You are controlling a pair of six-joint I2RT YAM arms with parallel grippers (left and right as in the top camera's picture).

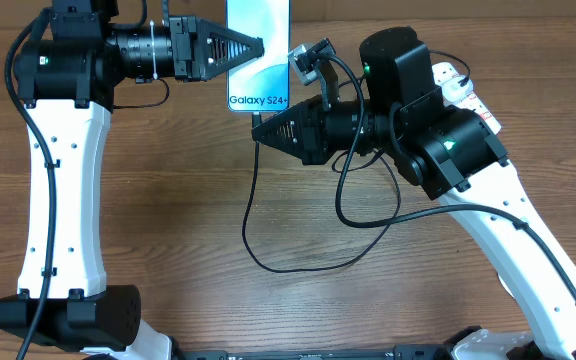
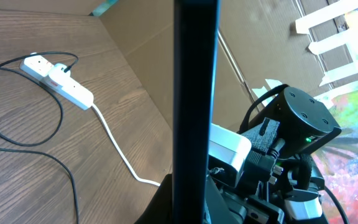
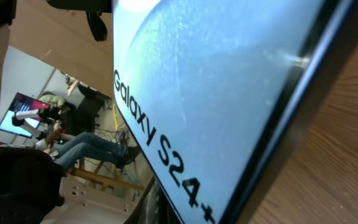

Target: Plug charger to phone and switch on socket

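The left arm stands up from its base at the near left of the worktop (image 1: 188, 200), then bends so that its forearm runs level toward the right along the far edge. The left gripper (image 1: 253, 46) is rolled on its side, and its jaws taper to a point that overlaps the left long edge of the phone (image 1: 268, 75). In the left wrist view the phone shows edge-on as a dark upright bar through the middle of the frame, so the jaws appear closed across its two faces, and the fingers themselves show at the bottom, on both sides of it.

The phone is held up in the air at the far middle with its lit screen up and the "Galaxy S24+" line along its near short edge. Just below that edge sits the right gripper (image 1: 259, 129), pointing left with its jaws drawn together on the tip of the charger (image 1: 251, 215). The thin black cable drops from there, loops across the worktop and curves back under the right arm.

The right arm rises from the near right, leans inward and folds at the elbow. Behind it, partly hidden, lies the socket (image 1: 465, 92), and its white lead (image 2: 114, 140) trails away.
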